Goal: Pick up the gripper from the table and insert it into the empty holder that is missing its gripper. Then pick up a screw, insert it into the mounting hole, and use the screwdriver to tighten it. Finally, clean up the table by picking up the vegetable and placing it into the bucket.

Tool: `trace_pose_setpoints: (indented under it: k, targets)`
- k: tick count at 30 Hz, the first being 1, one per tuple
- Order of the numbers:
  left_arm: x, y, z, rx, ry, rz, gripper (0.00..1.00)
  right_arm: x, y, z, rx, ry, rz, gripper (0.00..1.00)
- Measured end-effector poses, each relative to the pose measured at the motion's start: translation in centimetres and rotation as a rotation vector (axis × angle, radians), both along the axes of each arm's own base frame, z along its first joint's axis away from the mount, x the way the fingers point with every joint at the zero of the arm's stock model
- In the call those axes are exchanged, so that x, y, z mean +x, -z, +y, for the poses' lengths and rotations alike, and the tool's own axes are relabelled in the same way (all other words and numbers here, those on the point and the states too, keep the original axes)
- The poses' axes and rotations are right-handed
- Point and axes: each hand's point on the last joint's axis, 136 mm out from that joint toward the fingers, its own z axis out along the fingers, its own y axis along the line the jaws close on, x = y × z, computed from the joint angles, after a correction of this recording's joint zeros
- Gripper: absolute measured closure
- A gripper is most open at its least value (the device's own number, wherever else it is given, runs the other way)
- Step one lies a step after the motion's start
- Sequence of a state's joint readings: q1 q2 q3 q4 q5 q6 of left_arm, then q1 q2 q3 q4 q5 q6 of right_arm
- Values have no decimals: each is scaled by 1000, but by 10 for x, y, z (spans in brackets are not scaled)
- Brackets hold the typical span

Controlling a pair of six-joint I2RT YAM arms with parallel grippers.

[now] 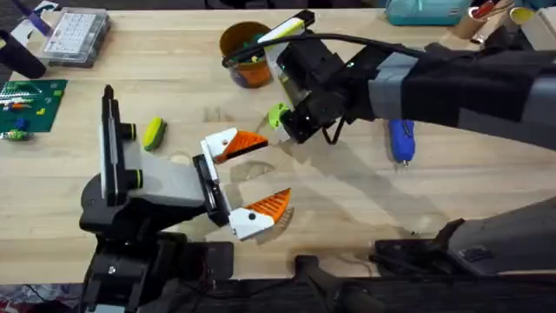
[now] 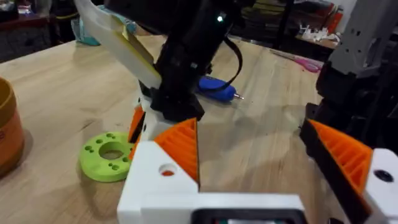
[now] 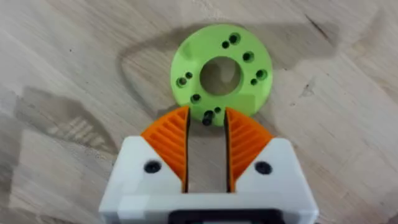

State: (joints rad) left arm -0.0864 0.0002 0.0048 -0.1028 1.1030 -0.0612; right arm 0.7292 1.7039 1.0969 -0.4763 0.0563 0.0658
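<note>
1. Fingers: the right gripper (image 3: 206, 118) has its white fingers with orange ribbed pads (image 3: 171, 140) drawn in to a narrow gap, closing on a small dark screw (image 3: 207, 118) at the tips. The left gripper (image 1: 252, 178) stands wide open with nothing between its fingers.
2. Position: the screw tip sits at the near rim of the flat lime-green plastic disc with a centre bore and a ring of small holes (image 3: 221, 68), lying on the light wooden table (image 1: 347, 200).
3. Misalignment risk: the screw stands in a hole near the disc's rim. Pressing down here could tilt the screw in the hole.
4. Drop risk: the screw is not yet held. A sideways load would likely tilt it or flick it out onto the table.
5. Disc shift risk: nothing clamps the disc. Contact could push it away, since the open left gripper is near but not touching it.
6. Remaining items: the bright blue pen-shaped plastic screwdriver (image 1: 400, 141) lies on the table beyond the right arm. The small oblong yellow toy vegetable with green edges (image 1: 155, 133) lies by the left arm, well apart from the round orange bucket (image 1: 246, 54), which stands at the far side. Arm sweeps could knock either.
</note>
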Motion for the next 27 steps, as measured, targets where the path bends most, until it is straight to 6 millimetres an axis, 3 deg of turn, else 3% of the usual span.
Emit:
trace_pose_setpoints:
  k: [4, 21, 27]
  targets:
    - [0, 0, 0, 0, 0, 0, 9, 0, 0, 0, -3, -5, -1, 760]
    - [0, 0, 0, 0, 0, 0, 9, -1, 0, -1, -8, -6, 0, 851]
    - [0, 0, 0, 0, 0, 0, 9, -1, 0, -1, -9, -9, -1, 987]
